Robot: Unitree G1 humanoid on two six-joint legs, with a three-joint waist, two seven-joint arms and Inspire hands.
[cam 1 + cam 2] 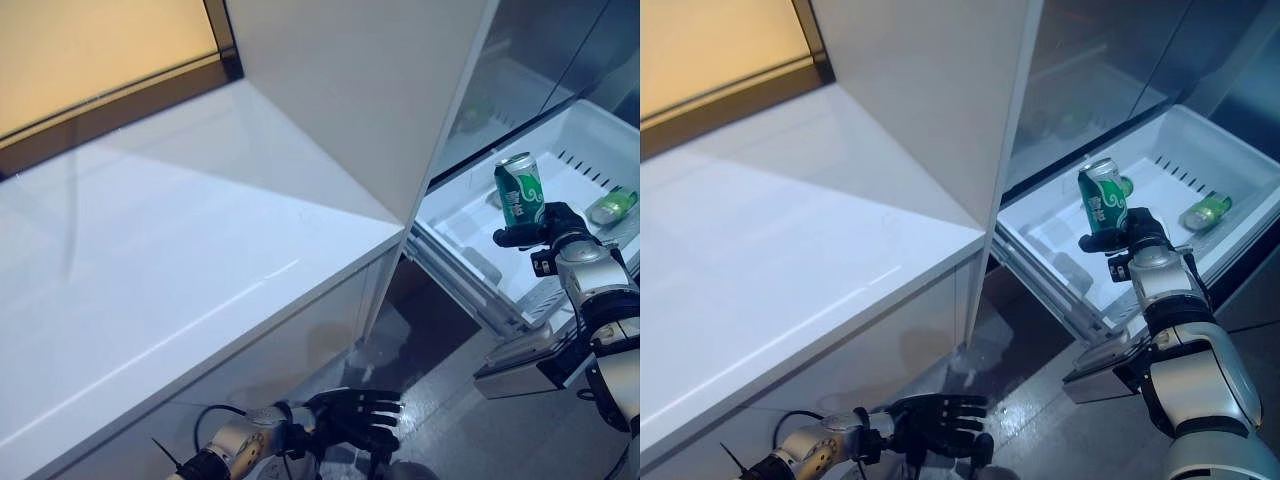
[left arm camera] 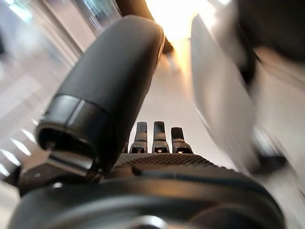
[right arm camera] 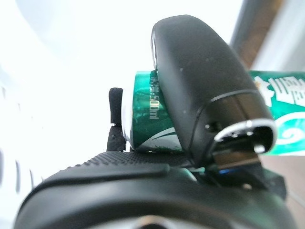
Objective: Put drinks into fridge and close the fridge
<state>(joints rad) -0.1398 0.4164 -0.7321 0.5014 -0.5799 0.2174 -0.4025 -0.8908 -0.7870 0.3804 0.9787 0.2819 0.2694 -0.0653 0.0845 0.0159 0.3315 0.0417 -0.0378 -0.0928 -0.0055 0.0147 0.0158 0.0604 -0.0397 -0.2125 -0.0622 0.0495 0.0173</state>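
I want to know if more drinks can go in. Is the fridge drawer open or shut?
Open. The white drawer is pulled out, its inside exposed, with a green drink lying in it. The right robot hand holds a green can over it.

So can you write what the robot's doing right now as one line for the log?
right hand: shut on green can, upright over open fridge drawer | second green can: lying in drawer | left hand: open, low, holds nothing

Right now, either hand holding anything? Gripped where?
Right hand holds an upright green can by its lower body, above the open fridge drawer. Left hand hangs low, holding nothing.
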